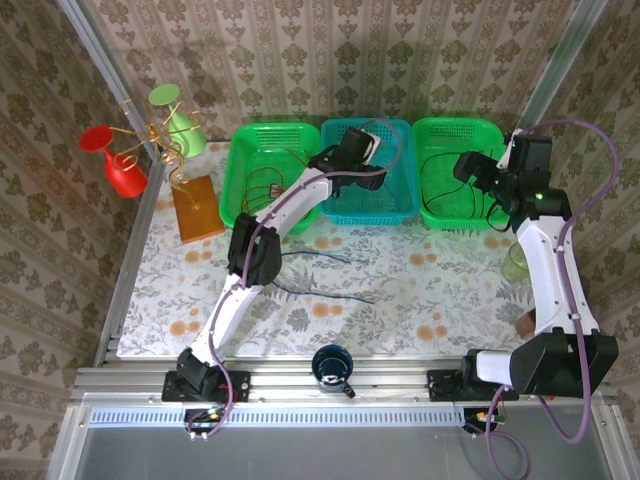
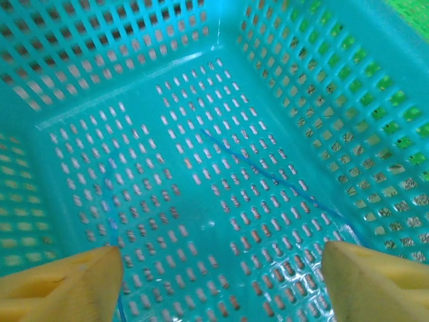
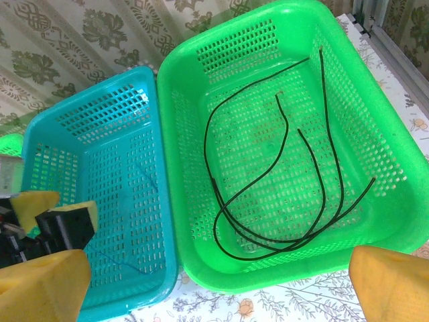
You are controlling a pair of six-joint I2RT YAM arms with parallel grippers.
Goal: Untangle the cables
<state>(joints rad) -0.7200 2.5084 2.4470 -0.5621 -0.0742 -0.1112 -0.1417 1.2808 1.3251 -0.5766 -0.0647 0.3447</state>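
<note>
Teal basket: glossy slotted plastic, placed at 12 o'clock in the top view.
Blue cable: thin, nearly straight, laid flat on the teal floor.
Left gripper: yellow wedge pads spread wide above that floor, nothing pinched.
Right gripper: yellow pads spread wide, nothing held, over the right green basket.
Black cables: long loose loops inside that basket, at 1 o'clock.
Top view: red cables are seen in the left green basket at 11 o'clock; loose blue cables are spread on the floral cloth.
</note>
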